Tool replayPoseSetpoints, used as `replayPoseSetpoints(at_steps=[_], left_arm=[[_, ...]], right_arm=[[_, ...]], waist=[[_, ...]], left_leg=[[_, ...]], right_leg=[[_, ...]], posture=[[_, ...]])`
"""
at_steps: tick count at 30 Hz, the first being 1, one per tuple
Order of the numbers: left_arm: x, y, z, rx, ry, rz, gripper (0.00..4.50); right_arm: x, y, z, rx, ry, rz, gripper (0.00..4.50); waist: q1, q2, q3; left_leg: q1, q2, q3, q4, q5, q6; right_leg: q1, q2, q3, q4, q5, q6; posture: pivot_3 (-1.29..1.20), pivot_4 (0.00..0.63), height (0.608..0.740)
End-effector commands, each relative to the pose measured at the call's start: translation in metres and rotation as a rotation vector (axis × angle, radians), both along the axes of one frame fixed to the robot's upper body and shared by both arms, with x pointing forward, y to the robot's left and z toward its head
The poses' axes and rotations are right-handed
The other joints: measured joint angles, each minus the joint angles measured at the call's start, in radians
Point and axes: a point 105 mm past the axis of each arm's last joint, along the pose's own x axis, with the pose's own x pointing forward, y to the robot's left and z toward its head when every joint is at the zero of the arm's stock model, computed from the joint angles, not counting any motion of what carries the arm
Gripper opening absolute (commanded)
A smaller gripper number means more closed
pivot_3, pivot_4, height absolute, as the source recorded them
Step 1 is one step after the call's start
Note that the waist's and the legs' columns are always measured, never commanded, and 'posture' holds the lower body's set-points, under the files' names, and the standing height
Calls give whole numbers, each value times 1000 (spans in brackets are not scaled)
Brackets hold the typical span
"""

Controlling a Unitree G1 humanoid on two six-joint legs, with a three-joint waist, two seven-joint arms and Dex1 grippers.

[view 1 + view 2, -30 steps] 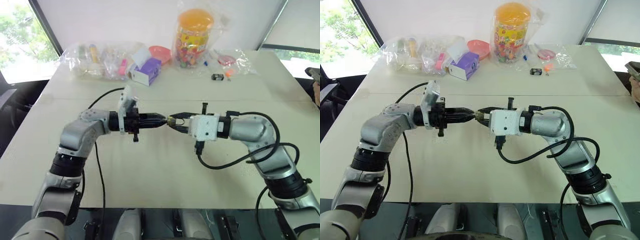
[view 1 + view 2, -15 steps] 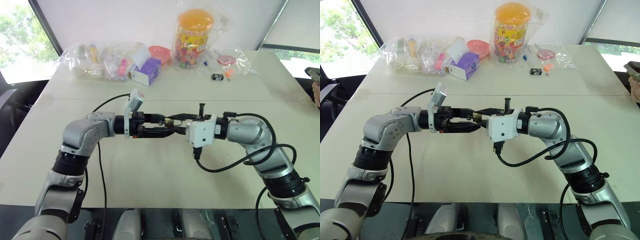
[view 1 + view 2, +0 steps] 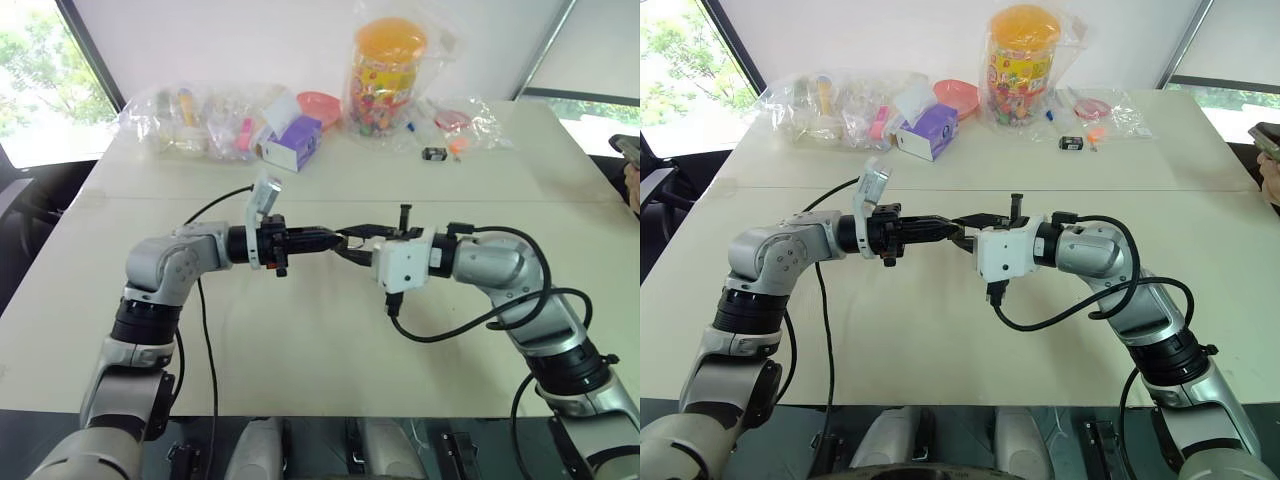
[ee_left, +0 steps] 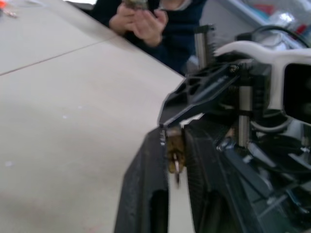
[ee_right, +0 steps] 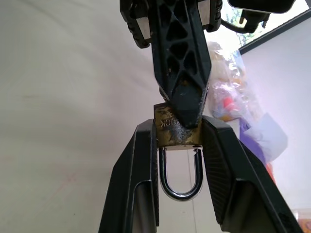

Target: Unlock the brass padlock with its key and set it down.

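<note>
Right gripper (image 5: 177,145): we see it clamped on the brass padlock (image 5: 176,131), body between the fingers, shackle hanging back toward the wrist, well above the table (image 3: 330,350).
Left gripper (image 4: 170,160): closed, fingertips meeting the padlock's outer end; the padlock's brass body shows edge-on between them, with a metal tip sticking out of it, which we judge to be the key.
Risk, slip: twisting could turn the padlock in the right grip.
Risk, drop: either part could fall.
Risk, misalignment: off-axis fingers could jam the key.

Brass padlock (image 5: 177,132) between both hands, above table (image 3: 300,340)
</note>
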Motion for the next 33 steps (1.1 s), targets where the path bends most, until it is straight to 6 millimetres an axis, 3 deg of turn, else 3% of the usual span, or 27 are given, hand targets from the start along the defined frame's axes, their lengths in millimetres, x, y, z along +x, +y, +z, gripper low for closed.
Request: replayPoseSetpoints(at_steps=[1, 13, 20, 24, 27, 33], left_arm=[[-3, 5, 10, 5, -38, -6, 30], [-12, 0, 1, 46, -29, -52, 30], [-9, 1, 4, 41, -27, -45, 0], [-7, 3, 4, 49, -37, -32, 0], [-3, 6, 5, 59, -53, -15, 0], [0, 6, 4, 69, -69, -10, 0]], right_arm=[[-2, 2, 11, 12, -52, 17, 680], [-1, 3, 14, 28, -36, 13, 680], [2, -7, 10, 82, 103, -65, 4401], [2, -19, 15, 203, 253, -129, 4401], [-4, -26, 23, 292, 359, -139, 3483], [-18, -20, 21, 328, 492, -128, 227]], waist=[[0, 0, 0], [0, 0, 0], [0, 0, 0], [2, 0, 0], [2, 0, 0], [0, 0, 0]], left_leg=[[0, 0, 0, 0, 0, 0], [0, 0, 0, 0, 0, 0], [0, 0, 0, 0, 0, 0], [0, 0, 0, 0, 0, 0], [0, 0, 0, 0, 0, 0], [0, 0, 0, 0, 0, 0]], right_leg=[[0, 0, 0, 0, 0, 0], [0, 0, 0, 0, 0, 0], [0, 0, 0, 0, 0, 0], [0, -1, 0, 0, 0, 0], [0, -1, 0, 0, 0, 0], [0, -1, 0, 0, 0, 0]], posture=[[0, 150, 740], [0, 150, 740], [0, 150, 740], [0, 150, 740], [0, 150, 740], [0, 150, 740]])
